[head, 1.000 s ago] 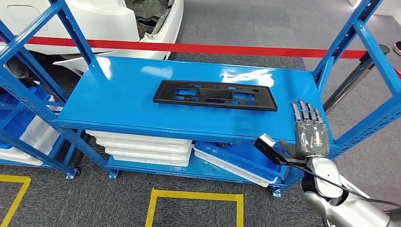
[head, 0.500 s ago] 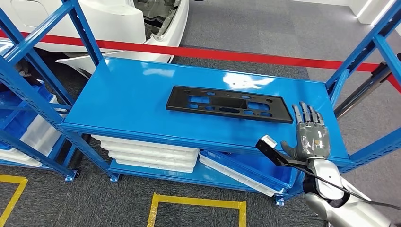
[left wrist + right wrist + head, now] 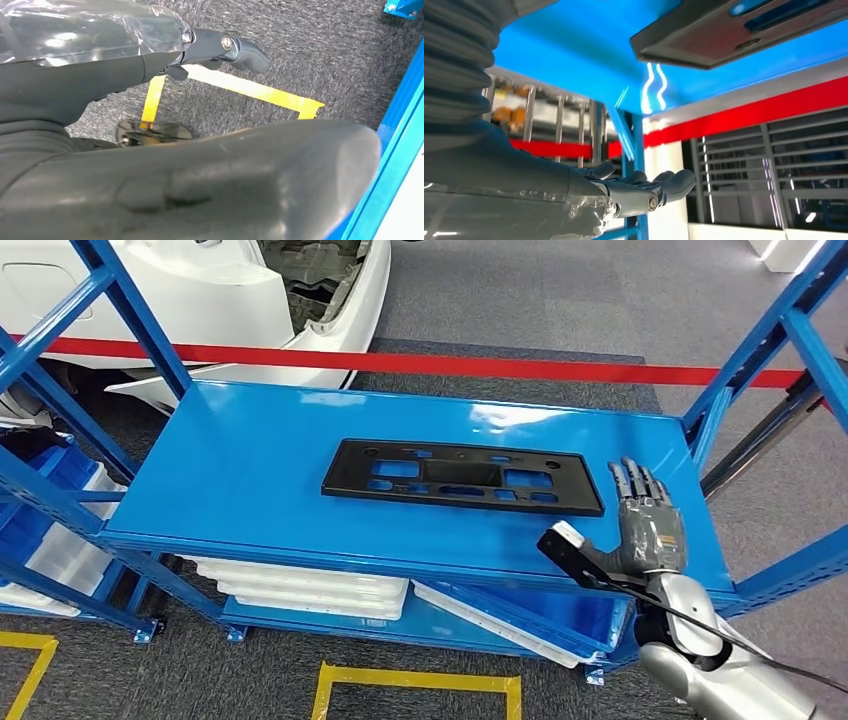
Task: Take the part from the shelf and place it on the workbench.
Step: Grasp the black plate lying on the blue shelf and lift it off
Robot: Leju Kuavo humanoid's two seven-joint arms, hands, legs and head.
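While I'm watching the head view, the part (image 3: 463, 476), a flat black plate with cut-out holes, is lying flat on the top blue shelf (image 3: 250, 470), roughly mid-shelf and a bit toward the right end. Nothing is touching it. My right hand (image 3: 648, 525) is hovering over the shelf's right front corner, near the part's right end but apart from it, fingers (image 3: 632, 480) spread and pointing toward the back, holding nothing. In the right wrist view I'm seeing the same hand (image 3: 639, 192) with its fingers extended and a corner of the part (image 3: 734, 32) just beyond them, not in contact.

The left hand (image 3: 220, 47) is showing in the left wrist view, hanging above grey carpet (image 3: 310, 45) and a yellow floor line (image 3: 250, 90); I cannot tell whether its fingers are apart or curled.

White trays (image 3: 310, 585) are sitting stacked on the lower shelf level. A red barrier tape (image 3: 450, 365) is running behind the shelf, with a white car body (image 3: 200, 290) behind that.
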